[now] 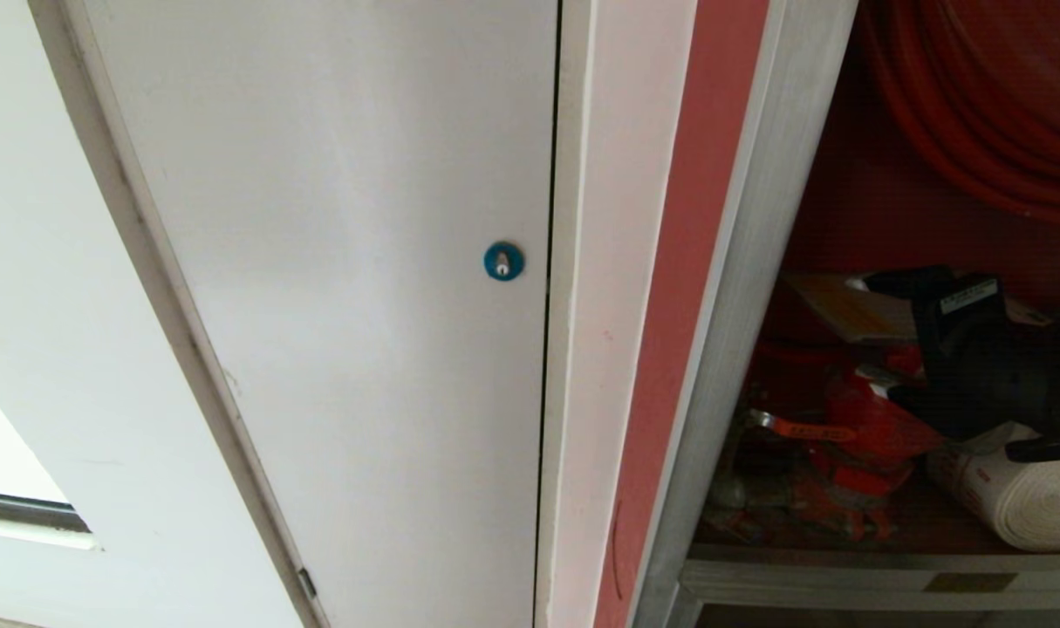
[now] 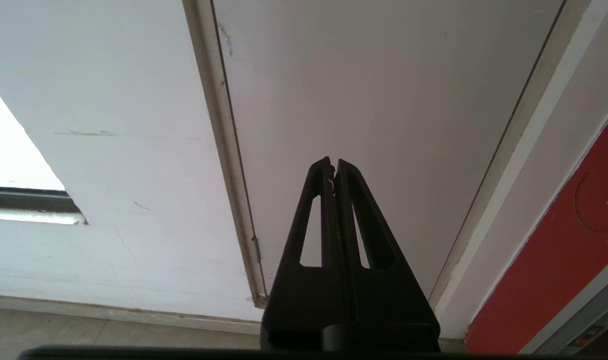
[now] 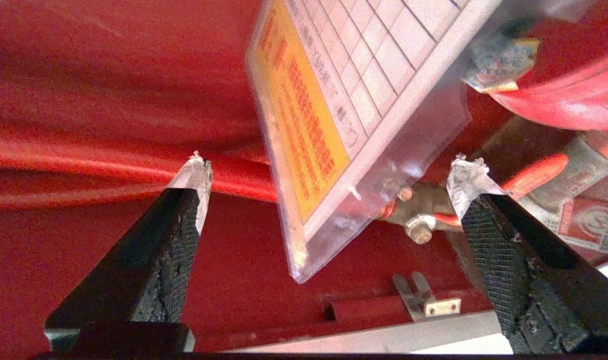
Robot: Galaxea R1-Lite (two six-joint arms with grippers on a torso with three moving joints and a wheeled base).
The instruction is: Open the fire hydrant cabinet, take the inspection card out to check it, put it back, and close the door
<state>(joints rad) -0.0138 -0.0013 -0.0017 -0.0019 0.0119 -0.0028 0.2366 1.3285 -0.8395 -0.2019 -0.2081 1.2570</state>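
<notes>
The fire hydrant cabinet (image 1: 756, 262) stands open at the right, silver-framed and red inside. Its door is out of view. My right arm (image 1: 992, 366) reaches into it beside the inspection card (image 1: 844, 310). In the right wrist view my right gripper (image 3: 331, 167) is open wide. The inspection card (image 3: 344, 100), a gridded sheet with an orange panel in a clear sleeve, hangs tilted in the gap and neither of the fingers (image 3: 183, 235) touches it. My left gripper (image 2: 333, 165) is shut and empty, facing a white door.
A plain white door (image 1: 338, 262) with a round blue lock (image 1: 503, 261) fills the left of the head view. Inside the cabinet are a red hose reel (image 1: 992, 105), a red valve (image 1: 852, 427) and a white rolled hose (image 1: 1018, 501). A silver sill (image 1: 844, 576) runs below them.
</notes>
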